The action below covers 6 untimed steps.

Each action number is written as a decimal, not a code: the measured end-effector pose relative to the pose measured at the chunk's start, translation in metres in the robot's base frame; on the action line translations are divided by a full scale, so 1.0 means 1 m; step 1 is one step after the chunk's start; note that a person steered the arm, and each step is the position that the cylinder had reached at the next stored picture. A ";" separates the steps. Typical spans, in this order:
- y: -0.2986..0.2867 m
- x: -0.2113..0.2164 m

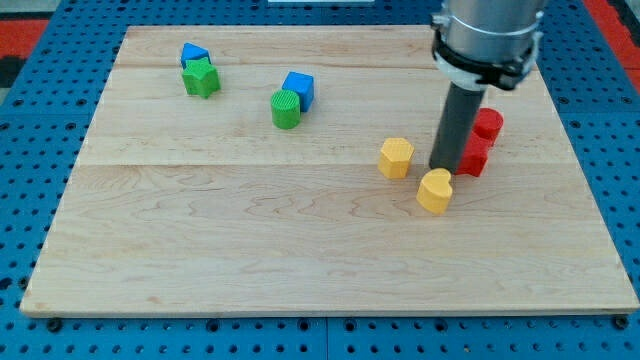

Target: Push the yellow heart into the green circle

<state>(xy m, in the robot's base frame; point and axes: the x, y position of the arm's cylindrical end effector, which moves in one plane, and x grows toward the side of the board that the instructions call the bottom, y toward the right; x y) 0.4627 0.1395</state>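
The yellow heart [435,191] lies right of the board's centre. The green circle [285,109] stands at the upper middle, touching a blue cube [299,89] on its upper right. My tip [445,166] is down on the board just above and slightly right of the yellow heart, touching or nearly touching its upper edge. The rod rises from there to the arm's grey body at the view's top right.
A yellow hexagon [396,157] sits left of my tip. Two red blocks [474,155] [488,124] sit just right of the rod. A green star [201,78] and a blue triangle [193,54] sit together at the upper left. The wooden board [300,250] lies on a blue mat.
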 end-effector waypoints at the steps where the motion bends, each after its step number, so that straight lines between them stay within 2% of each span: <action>1: -0.018 0.058; 2: 0.018 0.070; 3: -0.047 0.092; 4: -0.184 0.046; 5: -0.218 -0.005; 6: -0.181 -0.005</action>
